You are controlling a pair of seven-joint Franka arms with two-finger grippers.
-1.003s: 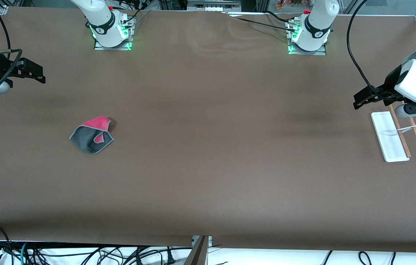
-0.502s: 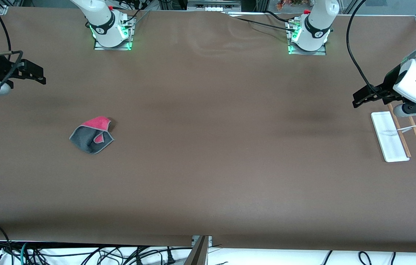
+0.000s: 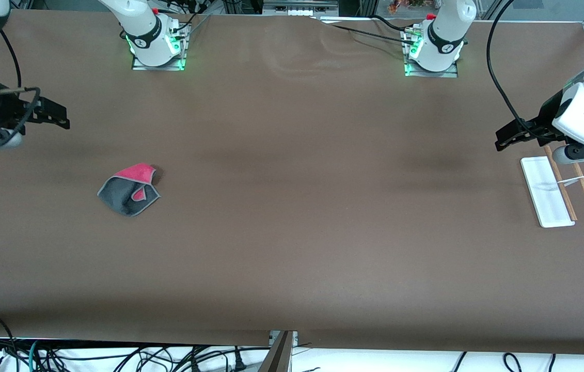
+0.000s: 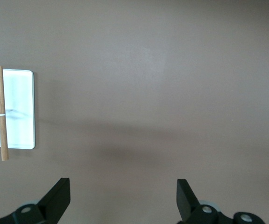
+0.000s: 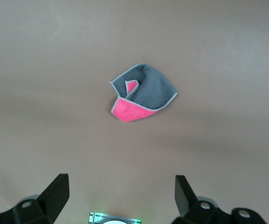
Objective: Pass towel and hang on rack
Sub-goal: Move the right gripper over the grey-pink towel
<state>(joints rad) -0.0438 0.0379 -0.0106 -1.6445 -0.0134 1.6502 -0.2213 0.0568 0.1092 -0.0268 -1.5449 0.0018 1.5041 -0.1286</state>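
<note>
The towel point(image 3: 129, 189) lies crumpled on the table toward the right arm's end, dark grey side up with pink-red folds showing; it also shows in the right wrist view point(image 5: 141, 93). The rack point(image 3: 550, 191) stands at the left arm's end, a white base with two wooden rods; part of it shows in the left wrist view point(image 4: 14, 109). My right gripper point(image 3: 62, 118) is open and empty, up in the air at the right arm's end of the table, apart from the towel. My left gripper point(image 3: 504, 140) is open and empty, in the air beside the rack.
The brown table cover point(image 3: 292, 206) is bare between towel and rack. The two arm bases point(image 3: 156, 44) point(image 3: 432, 49) stand along the table's edge farthest from the front camera. Cables hang below the nearest table edge.
My right gripper has moved a little toward the towel and lower in the front view. My left gripper has barely shifted. The towel and rack have not moved.
</note>
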